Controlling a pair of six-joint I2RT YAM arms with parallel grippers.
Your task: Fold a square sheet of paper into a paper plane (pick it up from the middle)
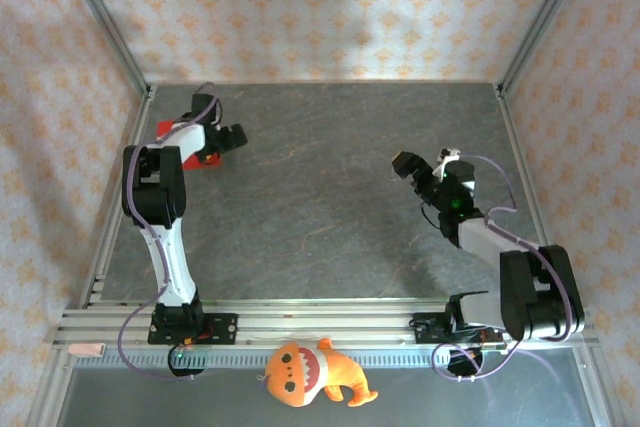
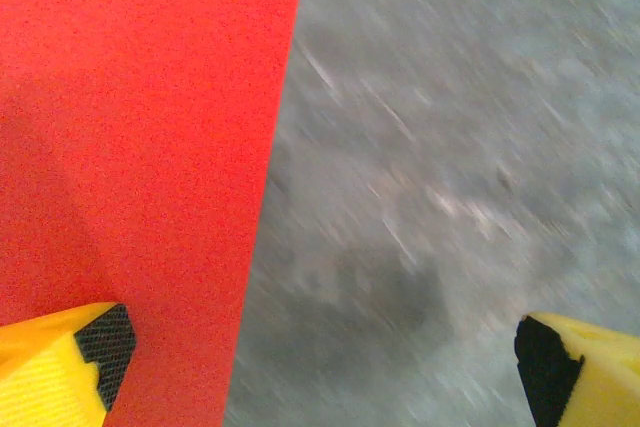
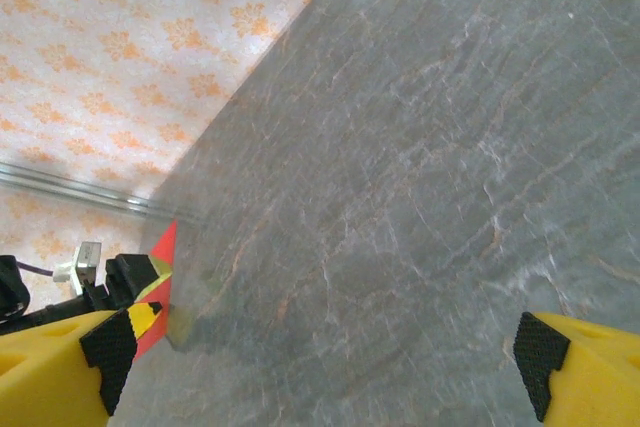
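Tabletop (image 1: 320, 207) of grey, stone-patterned material, seen from above, enclosed by walls (image 1: 300, 7) covered in pale wallpaper with orange motifs. Two robot arms are bolted to a metal rail (image 1: 330, 322) along the near edge.

The left arm reaches to the far left corner of the table. Its left gripper (image 1: 225, 137) hangs over the square sheet of paper (image 1: 163, 130), bright red, lying flat close to the left wall. From above, the arm hides much of the sheet, and red shows on either side of the wrist.

In the left wrist view, the sheet (image 2: 130, 147) fills the left half, with one straight edge running from top to bottom. Blurred grey table lies to the right. The left gripper (image 2: 325, 367) has its yellow, black-padded fingers spread wide: one fingertip (image 2: 100, 347) is over the paper, the other over bare table. I cannot tell whether either touches the surface.

The right arm bends over the right side of the table, well apart from the sheet. The right gripper (image 1: 420, 165) is raised above bare table. In the right wrist view, the right gripper (image 3: 325, 367) also has its fingers spread wide, holding nothing, and a sliver of the red sheet (image 3: 163, 247) shows far off.

An orange plush toy (image 1: 305, 372) with white teeth lies in front of the rail, at the near edge.
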